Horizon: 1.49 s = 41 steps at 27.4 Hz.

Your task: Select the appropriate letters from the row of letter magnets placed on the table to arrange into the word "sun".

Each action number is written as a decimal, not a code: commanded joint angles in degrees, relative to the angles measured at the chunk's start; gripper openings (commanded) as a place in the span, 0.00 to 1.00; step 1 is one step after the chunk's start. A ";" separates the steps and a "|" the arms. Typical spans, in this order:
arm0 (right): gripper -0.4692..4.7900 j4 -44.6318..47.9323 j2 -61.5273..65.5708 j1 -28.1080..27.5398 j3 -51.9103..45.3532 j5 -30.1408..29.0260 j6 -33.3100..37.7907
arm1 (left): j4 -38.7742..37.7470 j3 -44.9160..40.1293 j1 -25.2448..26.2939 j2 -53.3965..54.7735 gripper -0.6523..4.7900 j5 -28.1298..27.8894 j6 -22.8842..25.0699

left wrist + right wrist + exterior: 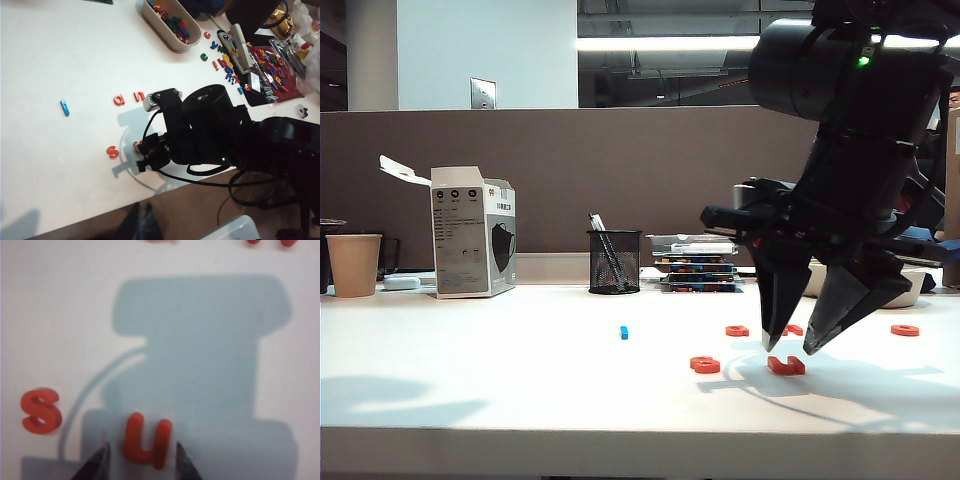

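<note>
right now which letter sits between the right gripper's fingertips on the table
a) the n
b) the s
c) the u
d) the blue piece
c: in the right wrist view the u lies flat on the table between the two fingertips of the right gripper, jaws apart on either side, with the s lying off to one side.

The right gripper stood with its fingertips apart on either side of the u, a narrow gap on each side, and the s lay near it on the table. Behind, the row of letter magnets and the blue piece left bare tabletop between. The left gripper was out of the exterior view.
</note>
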 commanded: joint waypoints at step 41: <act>0.49 -3.15 17.27 -9.62 19.50 5.81 -8.15 | -0.07 0.15 -0.02 -0.13 0.11 -0.22 0.24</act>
